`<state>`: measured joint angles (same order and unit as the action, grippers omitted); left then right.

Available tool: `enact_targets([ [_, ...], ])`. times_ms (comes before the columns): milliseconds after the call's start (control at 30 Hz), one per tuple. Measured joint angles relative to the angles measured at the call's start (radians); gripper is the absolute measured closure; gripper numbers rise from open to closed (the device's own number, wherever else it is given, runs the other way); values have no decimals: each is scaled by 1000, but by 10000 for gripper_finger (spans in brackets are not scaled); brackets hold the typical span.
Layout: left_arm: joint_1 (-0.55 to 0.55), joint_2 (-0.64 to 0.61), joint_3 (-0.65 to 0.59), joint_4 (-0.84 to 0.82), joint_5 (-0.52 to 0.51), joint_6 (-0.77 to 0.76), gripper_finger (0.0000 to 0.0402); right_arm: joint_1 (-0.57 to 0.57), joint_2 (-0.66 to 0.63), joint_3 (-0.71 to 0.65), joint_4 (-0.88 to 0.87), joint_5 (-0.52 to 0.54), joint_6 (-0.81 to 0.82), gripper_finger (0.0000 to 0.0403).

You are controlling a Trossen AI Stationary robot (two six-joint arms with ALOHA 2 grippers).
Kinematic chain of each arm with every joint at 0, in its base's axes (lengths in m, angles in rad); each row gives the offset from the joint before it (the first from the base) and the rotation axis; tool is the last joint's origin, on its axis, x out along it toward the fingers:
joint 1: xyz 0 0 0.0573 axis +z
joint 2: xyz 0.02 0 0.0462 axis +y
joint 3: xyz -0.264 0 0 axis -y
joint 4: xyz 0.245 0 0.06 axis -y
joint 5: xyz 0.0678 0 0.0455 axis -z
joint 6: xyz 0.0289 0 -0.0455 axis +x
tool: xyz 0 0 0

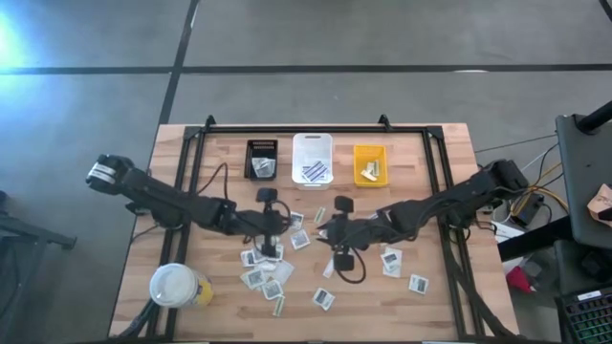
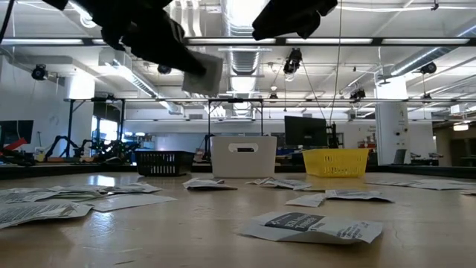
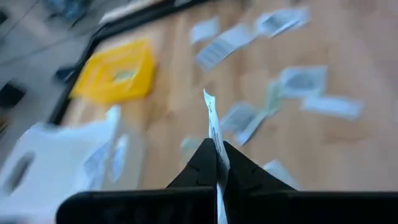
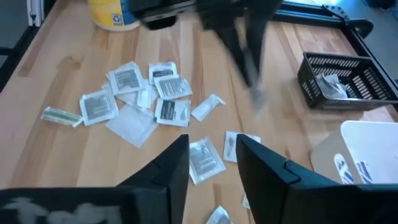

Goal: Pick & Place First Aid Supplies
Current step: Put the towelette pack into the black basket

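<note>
The left gripper (image 3: pixel 217 163), positioned in front of the white bin (image 1: pixel 312 158) and slightly toward the black bin (image 1: pixel 261 159), is fully closed on one white packet (image 3: pixel 213 127) held edge-on above the table (image 1: pixel 449 182). Right of it, the right gripper (image 4: pixel 211 158) stands with its fingers spread, holding nothing, over loose packets (image 1: pixel 267 277) scattered in front of the white bin.

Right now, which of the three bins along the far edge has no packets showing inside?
None is bare: the black bin shows a pale packet, the white bin holds blue-striped ones, and the yellow bin holds pale strips.
</note>
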<state>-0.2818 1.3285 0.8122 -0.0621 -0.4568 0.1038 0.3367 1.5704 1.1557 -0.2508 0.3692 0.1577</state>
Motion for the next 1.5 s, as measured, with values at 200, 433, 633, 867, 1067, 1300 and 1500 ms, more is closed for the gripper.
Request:
enact_targets([
  [200, 54, -67, 25, -225, -117, -60, 401, 0, -32, 0, -46, 0, -51, 262],
  [433, 149, -154, -26, -287, -212, -104, 401, -1, -75, 0, -62, 32, -90, 280],
  [633, 236, -197, -75, -286, -277, -159, 401, -1, -110, 0, -118, 78, -91, 296],
  [867, 325, -204, -120, -268, -305, -240, 401, -1, -157, 0, -169, 169, -92, 311],
  [1067, 441, -204, -160, -209, -303, -286, 401, -4, -178, 0, -195, 251, -136, 324],
  [1300, 584, -203, -180, -126, -75, -249, 401, -7, -177, 0, -199, 342, -195, 336],
  [1500, 684, -203, -180, -121, 128, -266, 401, -40, -177, 0, -235, 342, -154, 339],
])
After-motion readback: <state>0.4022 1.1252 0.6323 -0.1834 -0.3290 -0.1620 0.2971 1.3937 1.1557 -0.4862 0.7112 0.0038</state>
